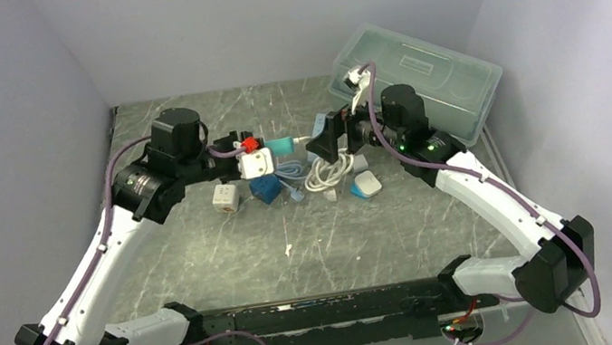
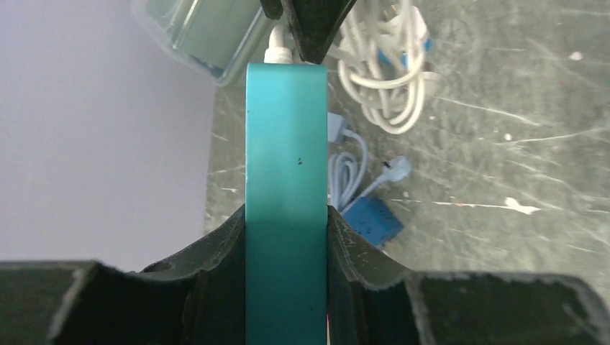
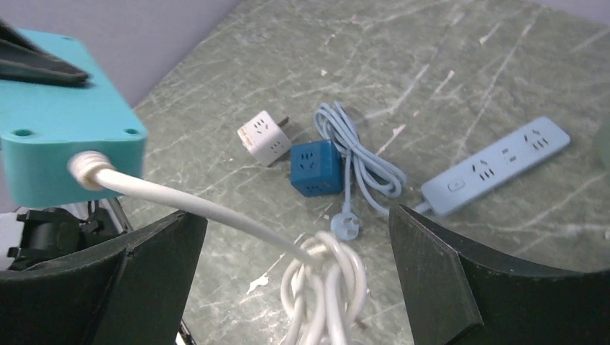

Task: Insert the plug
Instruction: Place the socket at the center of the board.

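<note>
A fixed white cable came out of the end face of the teal block (image 2: 286,144), running down to a coil (image 3: 324,287) on the table (image 3: 467,65). The block was off the table, clamped between the fingers of the left gripper (image 2: 286,223). Right gripper (image 3: 296,219) stood just beside the cable end with its jaws wide apart and holding nothing; the cable passed between them untouched.

Judged step: no insertion under way, the block held in the air. The next move would call for backing the right gripper straight off without snagging the cable, while the left held the block steady.

Count:
- teal block: one
- white cable: one
- white cube (image 3: 265,136): one certain; a second white boxy shape under the left gripper in the top view, not identifiable
- blue cube (image 3: 314,167): one
- pale blue strip (image 3: 496,165) with cord (image 3: 360,162): one
- clear box (image 1: 417,83): one
- small white-and-blue item (image 1: 366,184): one, type unclear
</note>
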You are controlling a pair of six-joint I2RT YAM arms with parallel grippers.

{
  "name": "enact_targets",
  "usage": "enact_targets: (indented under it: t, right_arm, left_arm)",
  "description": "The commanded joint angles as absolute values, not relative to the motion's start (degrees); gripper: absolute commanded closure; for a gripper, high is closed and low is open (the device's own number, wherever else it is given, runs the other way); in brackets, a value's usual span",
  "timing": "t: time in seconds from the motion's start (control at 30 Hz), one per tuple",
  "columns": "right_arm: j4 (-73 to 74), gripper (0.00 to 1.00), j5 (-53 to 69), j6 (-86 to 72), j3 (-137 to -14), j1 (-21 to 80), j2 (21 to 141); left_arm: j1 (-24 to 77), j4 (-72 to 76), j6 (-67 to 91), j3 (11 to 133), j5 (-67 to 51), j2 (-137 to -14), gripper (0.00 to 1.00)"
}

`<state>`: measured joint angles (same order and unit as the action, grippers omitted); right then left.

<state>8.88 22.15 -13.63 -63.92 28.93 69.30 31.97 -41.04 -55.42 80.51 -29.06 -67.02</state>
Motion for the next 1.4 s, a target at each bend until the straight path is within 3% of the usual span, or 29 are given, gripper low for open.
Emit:
enact_targets:
  t: [0.0, 0.27, 0.63, 0.87, 1.0, 1.13, 1.37]
  right_arm:
    - [4.65, 0.0, 13.48, -15.02, -61.82, 27.07, 67.0]
    - [3.57, 0.0, 12.47, -15.35, -58.95, 26.98, 66.53]
    - [2.29, 0.0, 13.78, -17.51, -56.45, 27.39, 66.18]
    - [2.58, 0.0, 13.83, -18.04, -56.46, 27.59, 66.75]
    - [3.57, 0.0, 11.6, -17.93, -55.15, 28.93, 67.58]
    - [3.82, 0.0, 8.12, -18.36, -53.33, 34.84, 70.29]
    - [1.51, 0.0, -2.31, -23.1, -50.5, 49.2, 80.48]
  left_arm:
    - [33.33, -52.11, -49.28, 85.92, -34.69, -63.8, 1.0]
    - [33.99, -67.98, -39.15, 75.77, -41.53, -58.55, 1.0]
    - [34.01, -63.78, -30.96, 61.85, -46.71, -61.45, 1.0]
    - [33.71, -67.23, -39.9, 60.3, -44.77, -75.66, 1.0]
    - [28.24, -70.3, -48.79, 60.16, -44.54, -81.35, 1.0]
    - [20.76, -73.59, -58.4, 61.31, -44.95, -82.45, 1.0]
    - [18.27, -71.14, -67.19, 52.52, -38.65, -76.97, 1.0]
